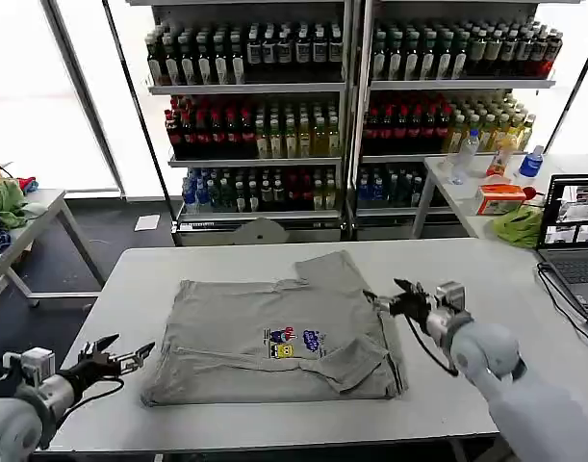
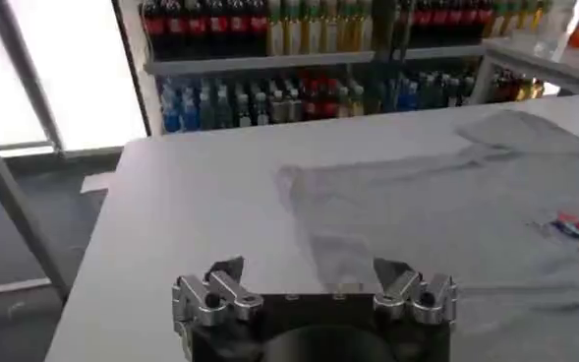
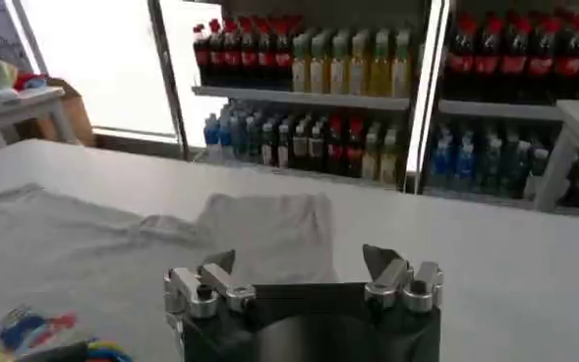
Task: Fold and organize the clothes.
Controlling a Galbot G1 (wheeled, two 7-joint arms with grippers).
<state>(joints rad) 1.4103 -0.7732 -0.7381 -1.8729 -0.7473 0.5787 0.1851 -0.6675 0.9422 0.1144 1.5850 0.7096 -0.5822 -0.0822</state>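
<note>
Light grey short-sleeved shirt point(image 1: 279, 332) spread flat at mid-table on the white table point(image 1: 159, 279), chest print point(image 1: 294, 344) facing up, one sleeve point(image 1: 327, 269) thrown toward the far edge, near side apparently already folded over toward the middle. Long axis across the table, running from one arm to the other. Left gripper point(image 1: 130, 356) low at the near left corner, fingers spread wide, nothing held, tips aimed at the shirt's left hem just beside them; hem straight ahead in the left wrist view point(image 2: 314, 275). Right gripper point(image 1: 395, 294) hovering just off the shirt's right edge, fingers likewise parted and empty point(image 3: 304, 266), cloth ahead and to one side. Both about equally near; probably a fold along the long axis next, each side pinched at its own edge
</note>
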